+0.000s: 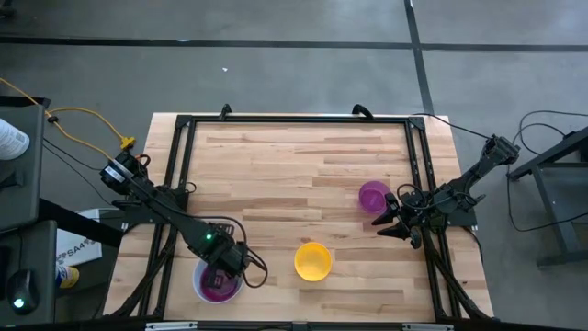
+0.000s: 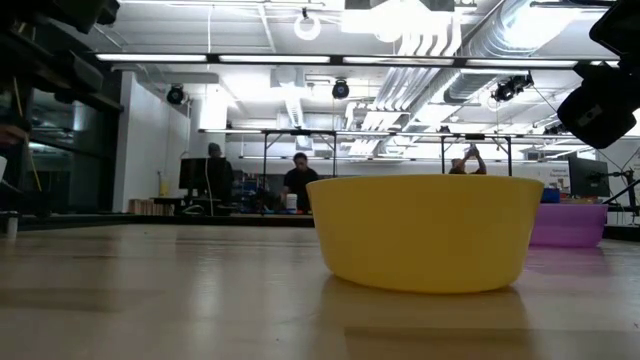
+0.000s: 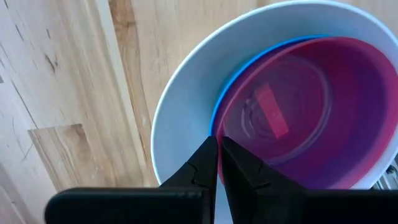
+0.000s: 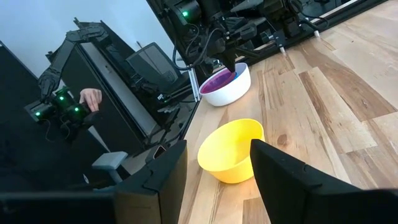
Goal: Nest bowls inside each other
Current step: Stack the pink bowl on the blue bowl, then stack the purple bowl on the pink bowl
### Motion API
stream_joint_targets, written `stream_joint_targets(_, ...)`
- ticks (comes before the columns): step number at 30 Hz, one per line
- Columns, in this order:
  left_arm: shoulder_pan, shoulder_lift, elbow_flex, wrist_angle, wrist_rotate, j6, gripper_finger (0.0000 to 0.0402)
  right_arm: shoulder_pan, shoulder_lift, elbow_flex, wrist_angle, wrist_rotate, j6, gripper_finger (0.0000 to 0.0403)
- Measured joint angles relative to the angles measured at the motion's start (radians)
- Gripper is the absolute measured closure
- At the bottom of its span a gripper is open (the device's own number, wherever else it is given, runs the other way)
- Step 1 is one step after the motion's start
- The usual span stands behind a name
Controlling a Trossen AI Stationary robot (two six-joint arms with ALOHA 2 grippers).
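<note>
A white bowl (image 1: 204, 285) sits near the table's front left corner with a blue bowl (image 3: 224, 102) nested in it and a red bowl (image 3: 311, 112) inside that. My left gripper (image 3: 219, 144) points down at the nested bowls' rim, shut there. A yellow bowl (image 1: 312, 261) rests on its base at the front middle, also seen in the low view (image 2: 425, 230). A purple bowl (image 1: 373, 196) stands on the right. My right gripper (image 1: 386, 223) hangs level just beside the purple bowl, open and holding nothing; its wrist view looks past its fingers at the yellow bowl (image 4: 231, 150). My left gripper comes from above, pointing down, with its fingertips (image 3: 210, 149) closed together on the red bowl's rim (image 3: 221, 127), on the side where it lies against the blue bowl's rim. It looks like a pinch across the rim, one finger inside and one outside. The red bowl sits in the blue one.
Black frame rails (image 1: 179, 156) run along the table's left, far and right edges. The far half of the wooden top (image 1: 294, 152) is bare. Beyond the table stand people at desks (image 2: 298, 182), and a hand (image 4: 92, 98) shows by dark equipment.
</note>
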Motion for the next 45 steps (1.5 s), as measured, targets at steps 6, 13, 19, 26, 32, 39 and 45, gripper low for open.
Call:
stream_joint_targets(6,0.000,0.000,0.000,-0.009,0.062,0.001,0.0382,0.000,0.000,0.000,0.000,0.000,0.000,0.0233)
stream_joint_targets(13,0.000,0.000,0.000,-0.002,0.070,-0.004,0.0382,0.000,0.000,0.000,0.000,0.000,0.000,0.0233)
stream_joint_targets(19,0.000,0.000,0.000,0.019,0.046,-0.010,0.0382,0.000,0.000,0.000,0.000,0.000,0.000,0.0233)
stream_joint_targets(26,0.000,-0.001,0.000,0.023,0.075,-0.006,0.0382,0.000,0.000,0.000,0.000,0.000,-0.006,0.0233)
stream_joint_targets(32,0.001,-0.001,0.040,0.026,0.078,-0.008,0.0382,0.000,0.000,0.000,0.000,0.000,-0.007,0.0233)
stream_joint_targets(39,0.001,-0.001,0.185,0.010,0.010,0.072,0.0382,0.000,0.000,0.000,0.000,0.000,-0.007,0.0233)
stream_joint_targets(45,0.001,-0.001,0.252,-0.007,-0.208,0.155,0.0382,0.000,0.000,0.000,0.000,0.000,-0.008,0.0233)
